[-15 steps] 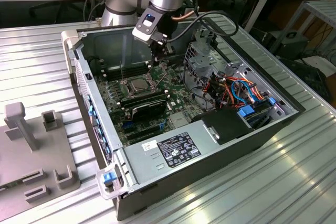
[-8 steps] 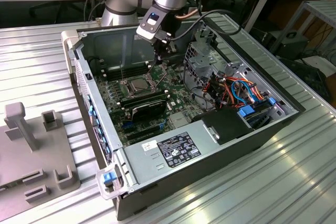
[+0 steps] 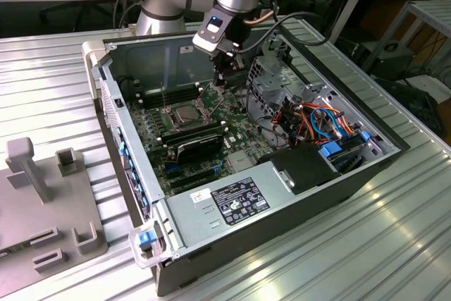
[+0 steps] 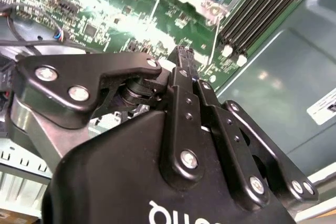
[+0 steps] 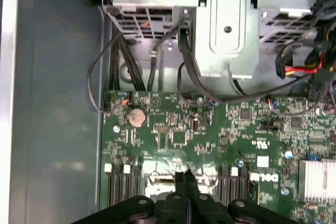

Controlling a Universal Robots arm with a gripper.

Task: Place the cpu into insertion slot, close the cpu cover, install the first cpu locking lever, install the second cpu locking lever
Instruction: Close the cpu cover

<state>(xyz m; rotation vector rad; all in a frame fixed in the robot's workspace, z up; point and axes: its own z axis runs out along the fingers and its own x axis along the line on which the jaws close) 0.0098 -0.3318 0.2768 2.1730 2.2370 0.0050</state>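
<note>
The cpu [image 3: 184, 112], a small flat square chip with a dull silver-tan top, sits in its socket on the green motherboard [image 5: 173, 140], just below the claw [image 3: 224, 81], whose black fingers are pressed together on nothing. A grey metal drive cage [image 3: 271, 79] with black cables [image 5: 113, 61] stands close beside the claw. Black memory slots [image 4: 262, 9] flank the socket. All lies inside the open grey computer case [image 3: 141, 61] on the ribbed metal worktop [image 3: 49, 75].

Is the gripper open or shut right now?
Shut. In both wrist views the gripper has its fingers pressed together with no gap showing, tips over the motherboard.
</note>
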